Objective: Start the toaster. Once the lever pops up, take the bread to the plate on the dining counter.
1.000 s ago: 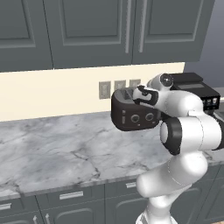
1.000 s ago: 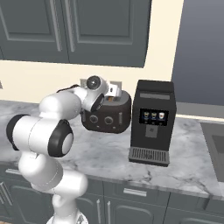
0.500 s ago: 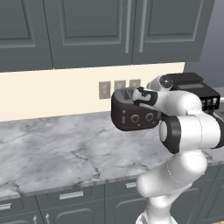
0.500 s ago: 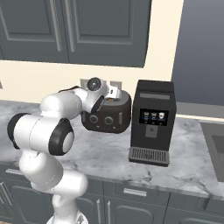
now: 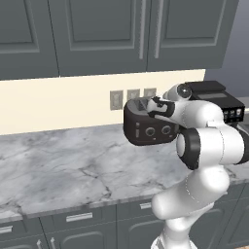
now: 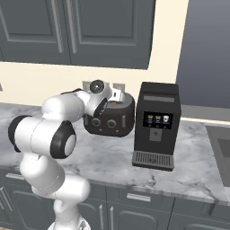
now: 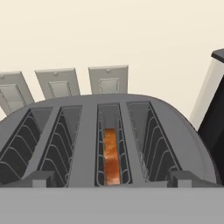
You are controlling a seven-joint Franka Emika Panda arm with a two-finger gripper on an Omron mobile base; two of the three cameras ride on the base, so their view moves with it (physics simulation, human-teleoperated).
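Observation:
The squat black toaster (image 5: pixel 148 127) stands on the marble worktop against the wall, also seen as the toaster (image 6: pixel 112 119) from the right. Its pale lever (image 5: pixel 137 132) sits beside the two round knobs on the front. My gripper (image 5: pixel 156 108) hovers just above the toaster's top, open and holding nothing. In the hand view I look down into the four slots of the toaster (image 7: pixel 89 131). The bread (image 7: pixel 111 157) sits low in the third slot from the left, with only its brown edge visible. My gripper (image 7: pixel 113 178) straddles that slot with its fingertips (image 7: pixel 40 177) wide apart. The plate and the dining counter are out of view.
A taller boxy black coffee machine (image 6: pixel 156 125) stands right of the toaster, close to it. Wall outlets (image 5: pixel 116 99) sit behind the toaster, and dark grey cabinets (image 5: pixel 97 34) hang above. The marble worktop (image 5: pixel 63 165) stretches to the left, with drawer fronts below it.
My hand has eased slightly lower and closer over the toaster's top. The jaws have stayed open, and the toaster has not moved.

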